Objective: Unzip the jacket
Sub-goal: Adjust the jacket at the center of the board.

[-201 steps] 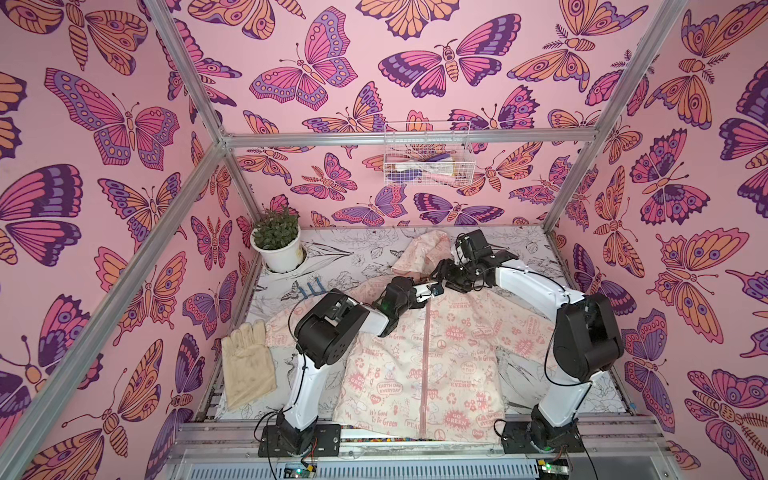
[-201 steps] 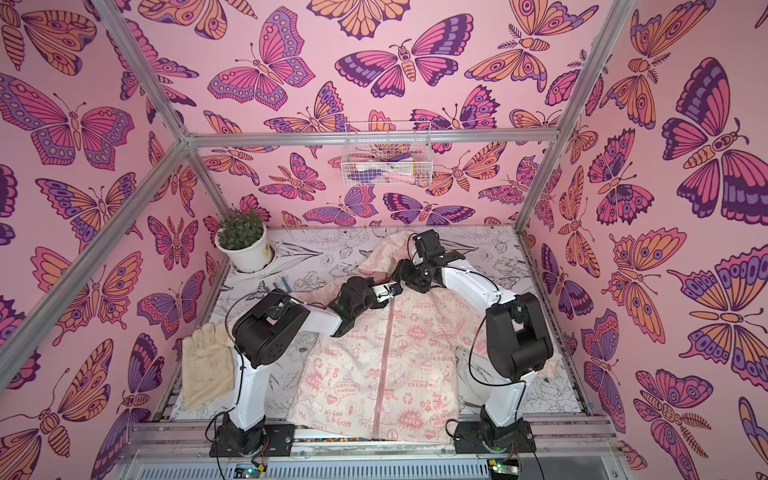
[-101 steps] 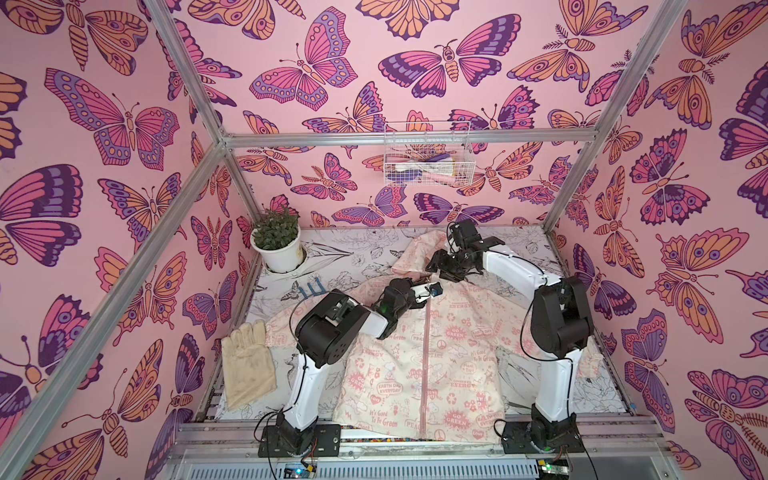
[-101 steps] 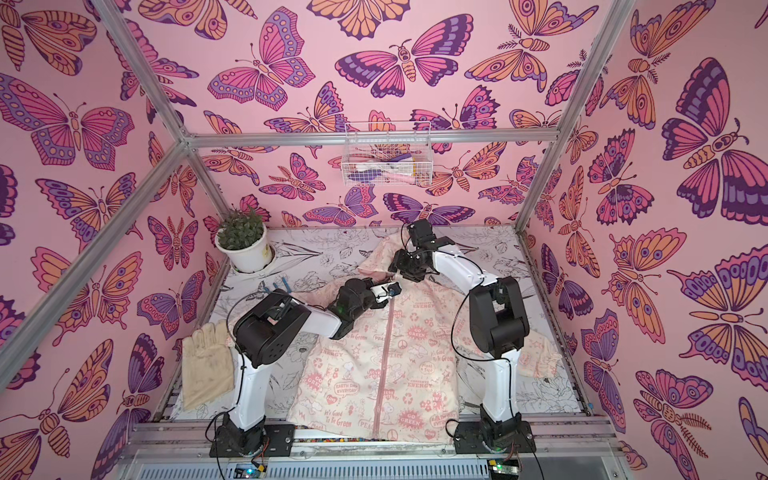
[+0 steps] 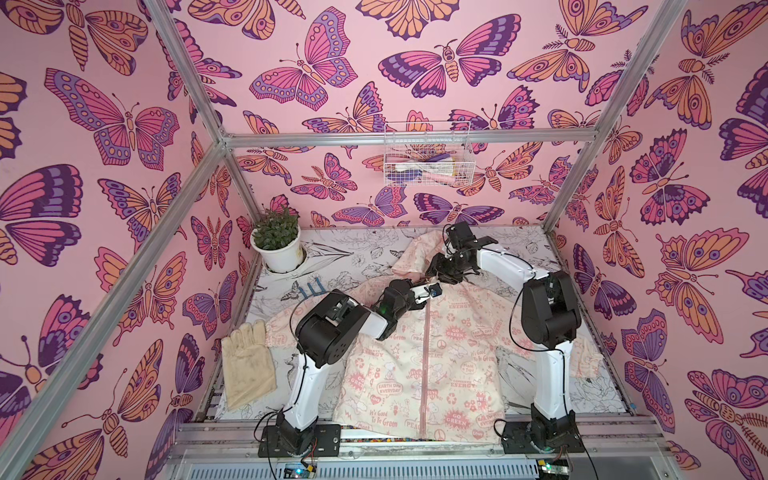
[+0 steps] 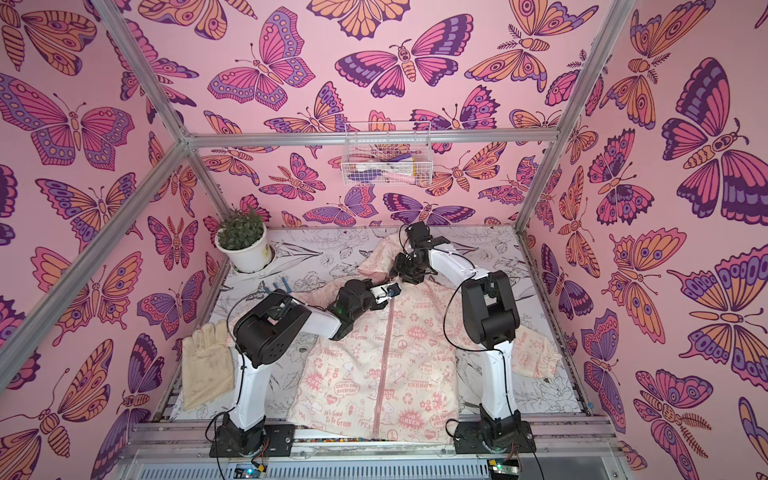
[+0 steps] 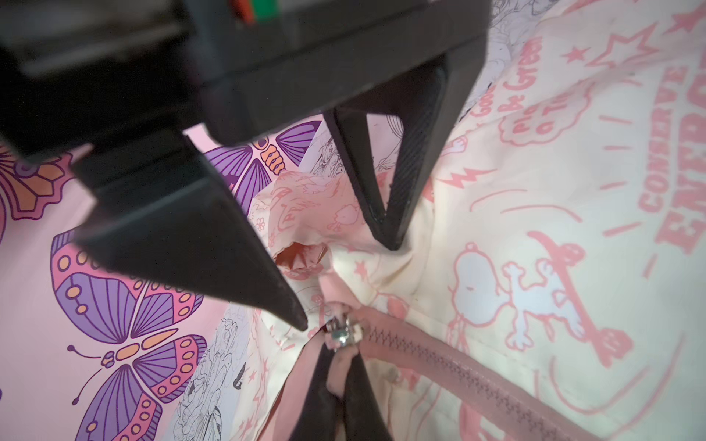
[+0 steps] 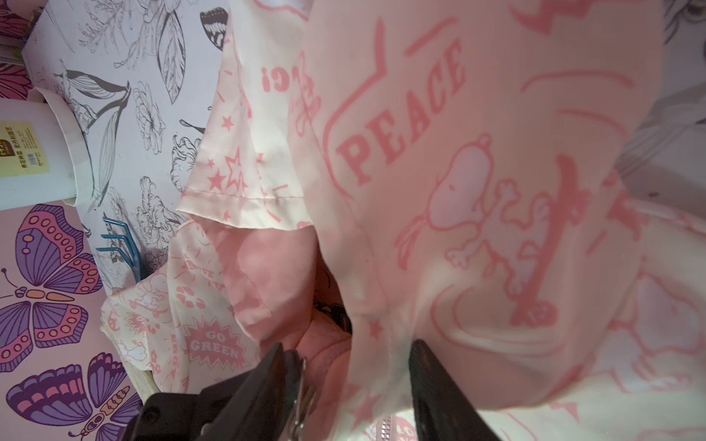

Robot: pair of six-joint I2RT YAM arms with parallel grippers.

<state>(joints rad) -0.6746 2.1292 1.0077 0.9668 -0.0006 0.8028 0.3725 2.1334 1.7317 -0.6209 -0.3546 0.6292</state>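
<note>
Jacket (image 5: 419, 365): lies front-up across the printed table (image 5: 357, 249) between the two arms, hem at the near edge, hood (image 5: 417, 257) toward the back wall, zipper (image 5: 424, 353) closed almost to the collar. Looks thin, light and limp. Probably slides and bunches on the table rather than resisting a tug, so needs anchoring above the slider (image 7: 342, 336) during the pull. Best taken by the pink zipper pull (image 7: 344, 382), small and easy to lose.

Left gripper (image 7: 340, 366): clamped tight on that pull. Right gripper (image 8: 349, 345): half spread, astride a fold of collar cloth, not visibly pinching it yet.

Wire basket (image 5: 426, 153) on the back wall: holds pink, purple and white items, too small to name. White pot (image 5: 279, 255) in the far corner: holds a green plant (image 5: 276, 226). Beige glove (image 5: 248, 365): flat on the table, near a sleeve.
</note>
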